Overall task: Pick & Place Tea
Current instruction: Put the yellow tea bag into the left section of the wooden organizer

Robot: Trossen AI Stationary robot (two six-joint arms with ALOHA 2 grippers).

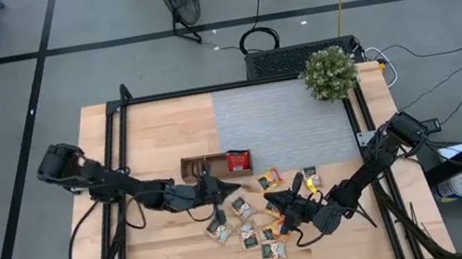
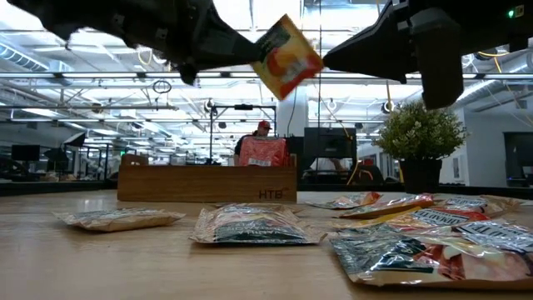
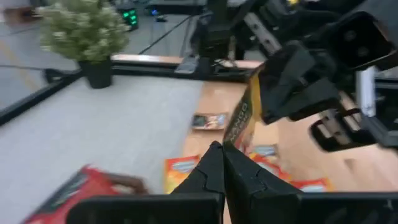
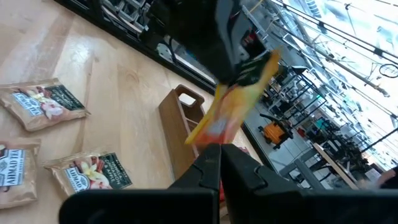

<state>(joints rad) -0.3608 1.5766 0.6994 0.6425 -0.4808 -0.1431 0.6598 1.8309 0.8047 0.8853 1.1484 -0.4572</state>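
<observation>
The left tool (image 2: 250, 52) is pinched shut on an orange sachet (image 2: 286, 55), held in the air above the counter (image 1: 147, 134) near the tray (image 1: 204, 166). The right tool (image 1: 283, 205) is closed and empty in the air above the loose sachets (image 1: 246, 229). To place it well, carry the sachet level over an open tray compartment, lower it inside, then release.

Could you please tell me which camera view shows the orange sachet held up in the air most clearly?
The low view: the orange sachet hangs against the ceiling, face-on, clear of the table. The right wrist view shows it tilted above the wooden tray; the left wrist view shows it edge-on; the high view hides it among the arms.
</observation>
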